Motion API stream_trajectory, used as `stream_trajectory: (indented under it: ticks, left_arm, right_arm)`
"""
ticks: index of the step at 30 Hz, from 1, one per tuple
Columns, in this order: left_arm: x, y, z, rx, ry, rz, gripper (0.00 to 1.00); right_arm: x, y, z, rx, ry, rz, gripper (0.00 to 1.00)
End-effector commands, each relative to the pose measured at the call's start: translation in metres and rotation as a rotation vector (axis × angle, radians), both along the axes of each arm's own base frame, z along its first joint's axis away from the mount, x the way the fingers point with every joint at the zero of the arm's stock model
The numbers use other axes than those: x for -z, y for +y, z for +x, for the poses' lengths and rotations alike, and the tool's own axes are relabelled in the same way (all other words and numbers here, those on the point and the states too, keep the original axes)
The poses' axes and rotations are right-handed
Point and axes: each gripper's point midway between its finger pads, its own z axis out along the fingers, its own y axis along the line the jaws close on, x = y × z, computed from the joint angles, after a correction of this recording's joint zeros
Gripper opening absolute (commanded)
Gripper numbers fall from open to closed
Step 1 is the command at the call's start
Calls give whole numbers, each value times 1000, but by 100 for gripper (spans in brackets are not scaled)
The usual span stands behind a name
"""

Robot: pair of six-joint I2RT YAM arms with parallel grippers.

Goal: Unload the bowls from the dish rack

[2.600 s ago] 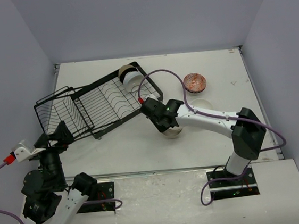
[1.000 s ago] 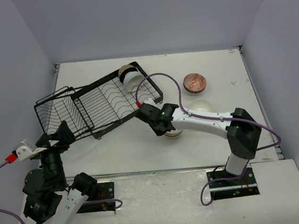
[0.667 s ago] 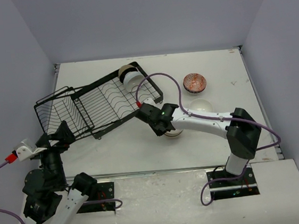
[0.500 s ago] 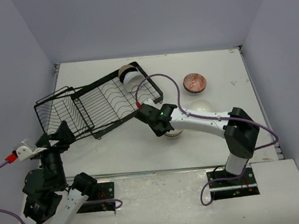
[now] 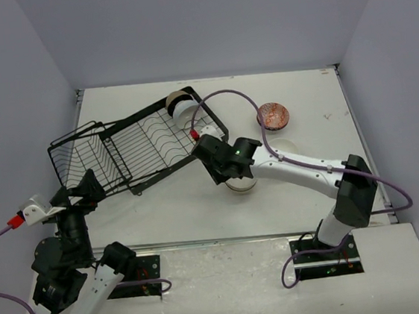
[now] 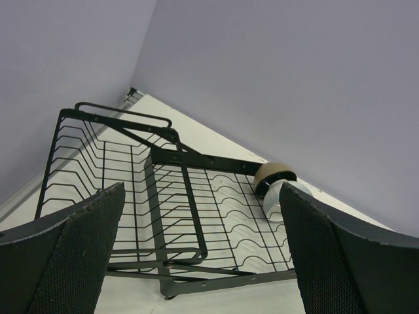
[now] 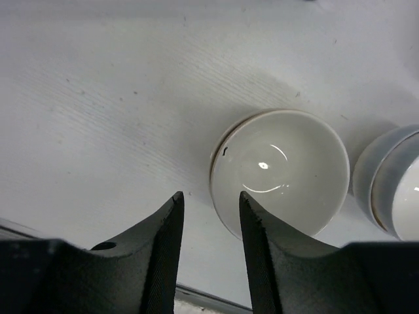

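My right jaws have just let go of the white bowl (image 7: pixel 280 171): it sits upright in another bowl on the worktop (image 7: pixel 98 78) beside a second stack (image 7: pixel 393 190), so one more is unloaded. A second ago those jaws were pinched on its rim; now they stand apart, empty. My left jaws hang wide apart. Two bowls (image 5: pixel 180 105) wait in the dish rack (image 5: pixel 147 137)

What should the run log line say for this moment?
left gripper: open, empty | right gripper: open, near white bowl upright in another bowl on table | dish rack: two bowls at far end
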Motion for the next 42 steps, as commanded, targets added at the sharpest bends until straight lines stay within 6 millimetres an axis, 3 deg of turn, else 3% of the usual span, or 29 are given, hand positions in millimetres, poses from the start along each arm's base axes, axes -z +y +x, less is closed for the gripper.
stream_trajectory:
  ticks: [1, 5, 6, 7, 8, 10, 11, 13, 14, 16, 17, 19, 21, 26, 32, 36, 41, 42]
  left_arm:
    - [-1, 0, 1, -5, 2, 29, 100]
    - [-1, 1, 1, -8, 4, 29, 100]
    - [0, 0, 2, -8, 6, 30, 100]
    - [-1, 0, 2, -10, 6, 29, 100]
    - [-1, 0, 2, -10, 6, 29, 100]
    - [1, -2, 4, -6, 13, 38, 100]
    - [1, -3, 5, -3, 17, 43, 100]
    - [2, -7, 10, 9, 28, 55, 100]
    - [3, -9, 12, 14, 35, 59, 100]
    - [6, -17, 19, 33, 70, 83, 100]
    - [7, -19, 22, 40, 83, 86, 100]
    - [13, -29, 31, 62, 129, 115, 100]
    - [19, -36, 41, 72, 180, 133, 100]
    - [30, -46, 61, 116, 242, 158, 100]
    - [32, -45, 62, 114, 246, 163, 100]
    - [31, -47, 62, 126, 239, 166, 100]
    - [31, -50, 62, 142, 234, 171, 100]
    - [30, -50, 62, 145, 232, 171, 100]
  right_arm:
    - [-71, 19, 15, -15, -122, 173, 41]
    - [-95, 47, 42, -70, -144, 363, 40]
    - [-107, 70, 46, -125, -131, 490, 40]
    - [-113, 70, 62, -109, -132, 555, 43]
    - [-124, 84, 76, -103, -151, 665, 48]
    - [-130, 88, 93, -92, -125, 800, 54]
    - [-145, 98, 107, -58, -144, 921, 59]
    - [-146, 99, 125, -25, -106, 1016, 60]
    - [-160, 103, 137, 22, -96, 1106, 62]
    - [-144, 103, 163, 102, -63, 1164, 62]
    - [-154, 105, 172, 149, -50, 1262, 62]
    - [-135, 103, 192, 241, -22, 1302, 62]
    - [-130, 100, 207, 330, -38, 1335, 62]
    - [-91, 93, 238, 578, -41, 1397, 63]
    - [-39, 86, 254, 788, -7, 1429, 63]
    - [-20, 88, 263, 850, 12, 1454, 60]
    - [-24, 93, 278, 839, -31, 1501, 57]
    - [-17, 93, 281, 844, -31, 1498, 57]
